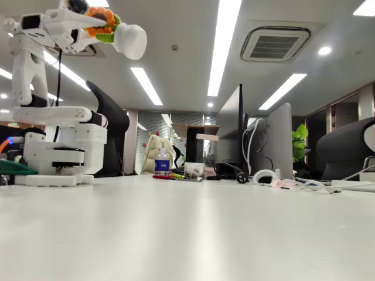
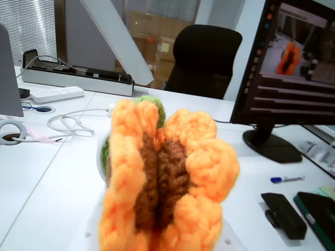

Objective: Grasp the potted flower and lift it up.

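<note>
The white plastic two-finger pincer (image 1: 96, 26) is high at the far left of the fixed view, clamped on the small crocheted sunflower in its rounded white pot (image 1: 130, 40), well above the white tabletop (image 1: 193, 228). The pot points right, tilted sideways, with orange petals and green leaves squeezed between the fingers. In the wrist view the orange-petalled, brown-centred flower head (image 2: 167, 183) is pinched into a fold close to the camera, a black office chair (image 2: 204, 60) far behind it

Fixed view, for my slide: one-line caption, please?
White arm's gripper holds the potted flower high above the table, pot tipped sideways.
</note>
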